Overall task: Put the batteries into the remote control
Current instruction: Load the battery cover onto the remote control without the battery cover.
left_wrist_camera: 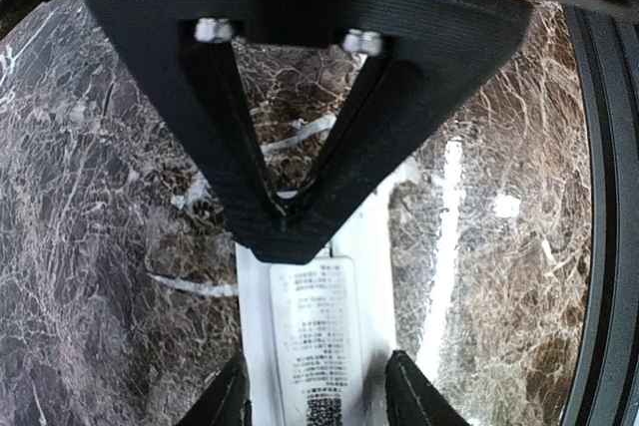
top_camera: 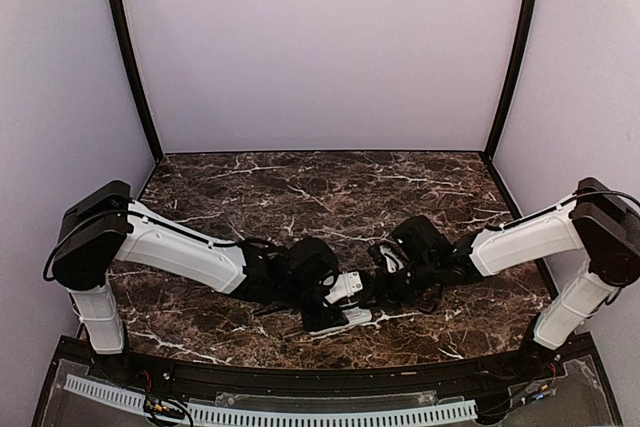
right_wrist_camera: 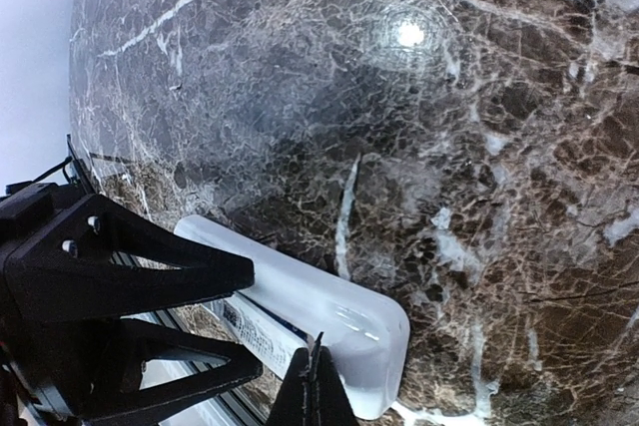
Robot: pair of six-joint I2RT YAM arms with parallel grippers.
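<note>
Left gripper (left_wrist_camera: 319,398) has its fingers apart, one each side of the remote control (left_wrist_camera: 354,246), which lies label (left_wrist_camera: 312,331) side up at the near middle of the marble table (left_wrist_camera: 90,246); I can't tell if it's pinching or just flanking. Right gripper (left_wrist_camera: 287,214) is closed, tips down on the remote's back, so I'd call this getting the compartment open, and next I need a steady hold. The batteries show in no view, and the two wrists crowd each other.

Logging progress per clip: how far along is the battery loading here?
Done: unclear; no batteries are in view, and the remote control lies label side up. In hand: the left gripper straddles it; the right gripper, shut, is at its end. Left: cannot tell whether the batteries are already inside.
</note>
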